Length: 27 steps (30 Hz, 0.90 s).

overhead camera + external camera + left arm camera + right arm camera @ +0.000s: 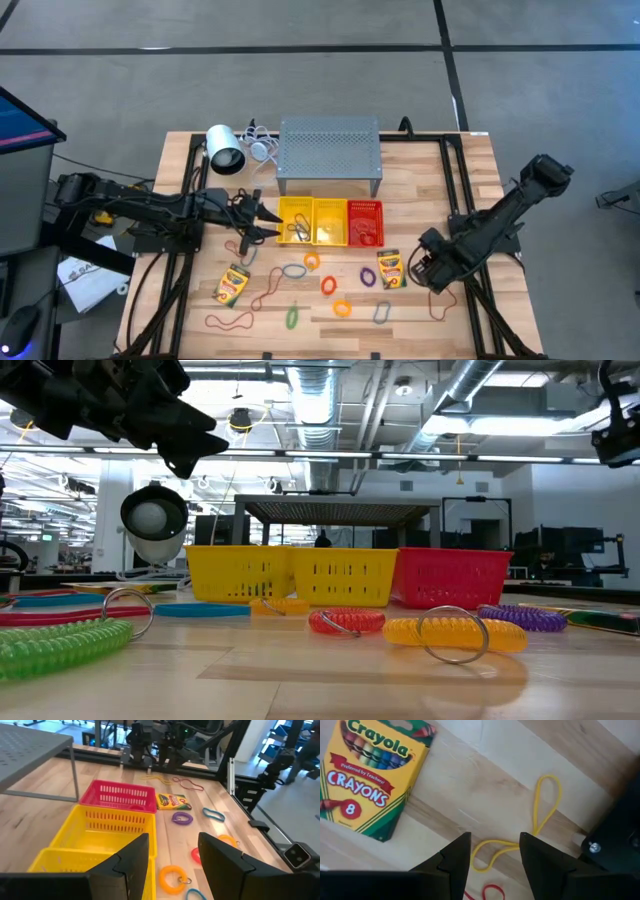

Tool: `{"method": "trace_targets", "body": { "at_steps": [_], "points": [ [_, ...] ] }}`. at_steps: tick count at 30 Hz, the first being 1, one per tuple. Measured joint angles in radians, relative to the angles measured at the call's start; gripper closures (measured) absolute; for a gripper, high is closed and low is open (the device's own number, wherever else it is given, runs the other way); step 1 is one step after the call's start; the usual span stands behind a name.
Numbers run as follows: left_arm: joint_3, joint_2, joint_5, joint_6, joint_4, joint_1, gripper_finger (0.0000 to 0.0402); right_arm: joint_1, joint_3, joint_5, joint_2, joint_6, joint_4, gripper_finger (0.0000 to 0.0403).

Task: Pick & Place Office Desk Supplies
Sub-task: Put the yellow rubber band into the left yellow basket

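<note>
My left gripper (pixel 270 222) (pixel 173 840) is open and empty, raised above the left yellow basket (pixel 107 832). My right gripper (pixel 416 268) (pixel 494 840) is open too and points down at the table. Its fingers stand over a yellow rubber band (pixel 540 805) without touching it, beside a crayon box (pixel 365 775) (pixel 390 268). A second crayon box (pixel 232 285) lies flat near the left. Coil rings lie on the wood: orange (pixel 328 285), purple (pixel 368 277), green (pixel 292 317), red (pixel 382 313). Reddish rubber bands (pixel 230 322) lie among them.
Two yellow baskets and a red basket (pixel 365 222) stand in a row mid-table. Behind them are the grey perforated stand (pixel 330 150) and the white lamp (pixel 225 150). A reddish band (pixel 435 305) lies near the right arm. Black frame rails run along both table sides.
</note>
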Motion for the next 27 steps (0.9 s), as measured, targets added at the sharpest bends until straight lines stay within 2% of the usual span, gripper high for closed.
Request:
{"method": "trace_targets", "body": {
  "at_steps": [8, 17, 23, 27],
  "points": [
    [0.000, 0.000, 0.040, -0.003, 0.000, 0.000, 0.0234, 0.000, 0.000, -0.015, 0.090, 0.114, 0.001, 0.0239],
    [0.000, 0.000, 0.040, -0.002, 0.000, -0.023, 0.0234, -0.001, -0.001, -0.142, 0.208, 0.168, 0.025, 0.0239],
    [0.000, 0.000, 0.040, -0.002, 0.000, -0.043, 0.0234, -0.002, -0.003, -0.143, 0.233, 0.179, 0.060, 0.0239],
    [0.000, 0.000, 0.040, -0.001, 0.007, -0.053, 0.0234, -0.002, -0.041, -0.147, 0.224, 0.210, 0.157, 0.0239]
  ]
}}
